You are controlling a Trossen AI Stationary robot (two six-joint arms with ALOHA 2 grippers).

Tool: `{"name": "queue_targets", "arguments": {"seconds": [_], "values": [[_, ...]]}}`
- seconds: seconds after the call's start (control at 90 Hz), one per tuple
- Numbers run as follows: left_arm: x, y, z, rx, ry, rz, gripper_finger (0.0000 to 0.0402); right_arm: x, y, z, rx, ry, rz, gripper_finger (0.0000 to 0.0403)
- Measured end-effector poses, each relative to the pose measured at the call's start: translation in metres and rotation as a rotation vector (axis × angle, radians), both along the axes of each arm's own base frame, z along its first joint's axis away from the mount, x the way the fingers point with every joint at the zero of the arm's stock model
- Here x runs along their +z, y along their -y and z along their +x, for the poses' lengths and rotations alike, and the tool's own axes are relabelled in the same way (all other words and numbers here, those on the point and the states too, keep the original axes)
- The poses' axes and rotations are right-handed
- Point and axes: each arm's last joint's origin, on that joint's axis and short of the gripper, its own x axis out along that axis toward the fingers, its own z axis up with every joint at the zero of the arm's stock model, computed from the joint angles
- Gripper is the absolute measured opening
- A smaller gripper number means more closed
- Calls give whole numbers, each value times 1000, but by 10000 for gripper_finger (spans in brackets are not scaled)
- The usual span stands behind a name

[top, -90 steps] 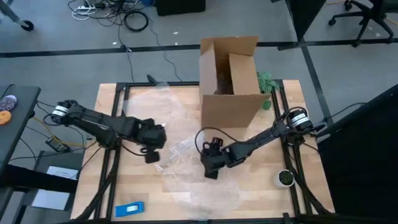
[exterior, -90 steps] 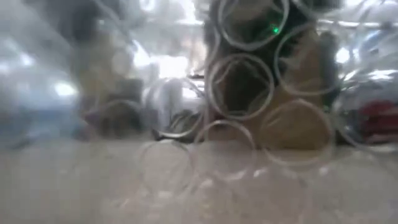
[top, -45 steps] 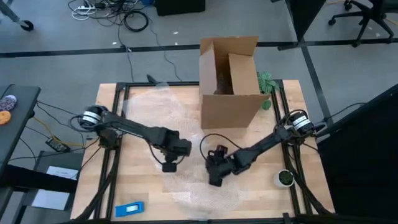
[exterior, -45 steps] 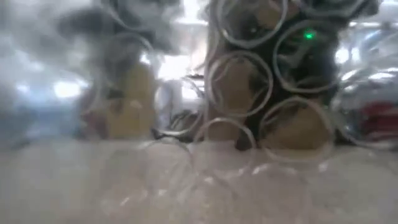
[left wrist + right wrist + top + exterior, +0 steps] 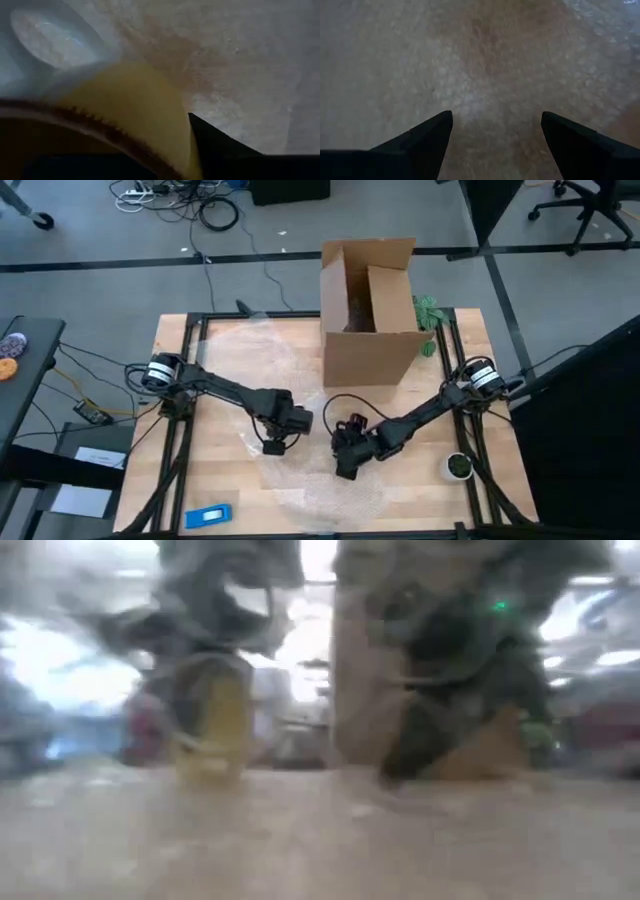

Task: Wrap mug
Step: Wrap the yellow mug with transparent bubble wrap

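Left gripper (image 5: 272, 446): low over the clear bubble wrap (image 5: 320, 485) near the middle of the table (image 5: 200, 390); its wrist view is filled by a rounded yellow-orange shape pressed close against the fingers, likely the mug (image 5: 135, 107), though the width of the fingers cannot be told.
Right gripper (image 5: 345, 470): just to the right of the left gripper, also down at the wrap; its two dark fingers (image 5: 422, 137) stand wide apart with nothing between them, only wrap-covered tabletop ahead.
Mug: hidden from above by the left gripper; in the low view a yellowish blur (image 5: 212, 730) sits under that arm, on the table.
Bubble wrap: spread beneath and in front of both grippers, reaching the table's near edge.
Cardboard box (image 5: 368, 310): open, standing behind the right gripper at the far edge.
Small green pot (image 5: 458, 466): well to the right of the right gripper, by the table rail.
Blue object (image 5: 209, 516): in front of the left gripper, at the near edge.
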Motion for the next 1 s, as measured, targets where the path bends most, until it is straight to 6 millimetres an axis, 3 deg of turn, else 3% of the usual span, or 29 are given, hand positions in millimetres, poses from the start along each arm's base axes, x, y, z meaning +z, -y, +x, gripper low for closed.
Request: {"name": "queue_targets", "arguments": {"seconds": [0.333,0.489,0.722,1.0], "values": [[30,-1,4,-49,8,53,155,10,4,0,15,-104,-96,288],[55,2,-1,-35,-64,75,164,16,-13,-2,156,-112,-127,287],[65,33,-24,-29,-151,105,165,9,-54,-23,458,-103,-104,289],[70,64,-43,-6,-137,163,165,-6,-67,-42,440,-78,-80,289]]}}
